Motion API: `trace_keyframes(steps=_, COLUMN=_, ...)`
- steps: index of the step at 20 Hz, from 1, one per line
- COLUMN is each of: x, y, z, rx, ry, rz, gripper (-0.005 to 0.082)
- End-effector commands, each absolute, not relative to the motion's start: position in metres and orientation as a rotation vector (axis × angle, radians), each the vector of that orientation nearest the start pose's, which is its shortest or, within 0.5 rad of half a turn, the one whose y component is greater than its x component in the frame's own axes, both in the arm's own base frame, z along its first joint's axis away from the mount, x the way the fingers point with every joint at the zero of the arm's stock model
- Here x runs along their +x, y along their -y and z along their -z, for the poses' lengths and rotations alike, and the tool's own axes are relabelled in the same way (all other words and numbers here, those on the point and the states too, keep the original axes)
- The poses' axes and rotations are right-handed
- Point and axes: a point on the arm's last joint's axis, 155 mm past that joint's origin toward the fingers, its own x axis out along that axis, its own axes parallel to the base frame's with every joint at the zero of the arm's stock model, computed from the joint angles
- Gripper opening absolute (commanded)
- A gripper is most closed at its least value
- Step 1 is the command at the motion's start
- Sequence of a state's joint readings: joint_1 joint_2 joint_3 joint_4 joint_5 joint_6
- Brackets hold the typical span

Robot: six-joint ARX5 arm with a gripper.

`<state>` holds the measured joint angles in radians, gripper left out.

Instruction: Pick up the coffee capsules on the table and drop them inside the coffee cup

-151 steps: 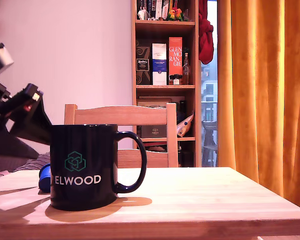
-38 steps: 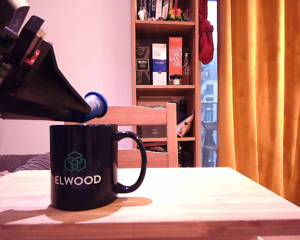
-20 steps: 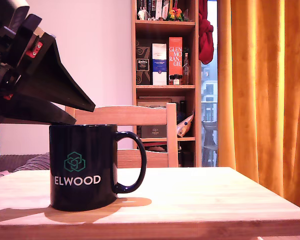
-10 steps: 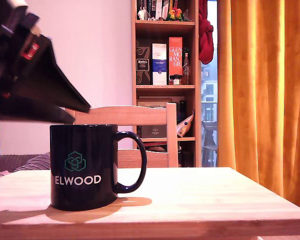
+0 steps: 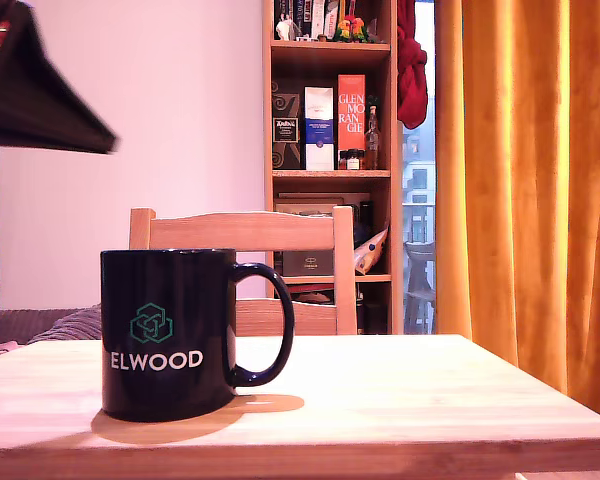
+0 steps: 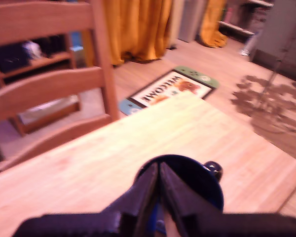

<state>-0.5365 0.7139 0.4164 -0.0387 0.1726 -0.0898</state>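
The black coffee cup (image 5: 165,335) with white "ELWOOD" lettering stands on the pale wooden table (image 5: 430,400), its handle toward the exterior view's right. My gripper (image 5: 102,147) is blurred and high at the exterior view's upper left, well above the cup and off to its side. In the wrist view my gripper (image 6: 158,167) has its fingertips together, and the cup's dark opening (image 6: 202,182) lies right behind them. A sliver of blue shows low between the fingers; I cannot tell what it is. No coffee capsules show on the table.
A wooden chair (image 5: 240,232) with a slatted back (image 6: 44,89) stands just behind the table. Farther back are a bookshelf (image 5: 325,150) and orange curtains (image 5: 530,180). A doormat (image 6: 170,89) lies on the floor past the table's edge.
My gripper held a blue capsule over the cup, then its jaws stood apart with no capsule. It has since risen toward the exterior view's upper left. The cup has not moved.
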Motion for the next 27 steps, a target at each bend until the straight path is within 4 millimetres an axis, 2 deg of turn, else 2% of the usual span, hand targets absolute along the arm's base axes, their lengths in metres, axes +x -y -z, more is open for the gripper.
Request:
trace_keyframes(steps=1, x=0.249, y=0.177, z=-0.180, rx=-0.007, ry=-0.347, rz=0.657, gripper=-0.0019)
trace_keyframes(steps=5, x=0.256, y=0.162, z=-0.185, rx=-0.003, ry=-0.313, rz=0.601, gripper=-0.0019)
trace_keyframes(steps=10, x=0.264, y=0.133, z=-0.174, rx=-0.025, ry=-0.298, rz=0.517, gripper=-0.0019)
trace_keyframes(steps=13, x=0.264, y=0.121, z=-0.175, rx=-0.067, ry=-0.282, rz=0.484, gripper=-0.0019)
trace_keyframes(steps=18, x=0.251, y=0.108, z=-0.168, rx=-0.112, ry=-0.287, rz=0.454, gripper=-0.0019)
trace_keyframes(steps=23, x=0.239, y=0.101, z=-0.183, rx=-0.119, ry=-0.228, rz=0.439, gripper=-0.0019)
trace_keyframes(steps=27, x=0.237, y=0.093, z=-0.182, rx=-0.114, ry=-0.225, rz=0.396, gripper=-0.0019)
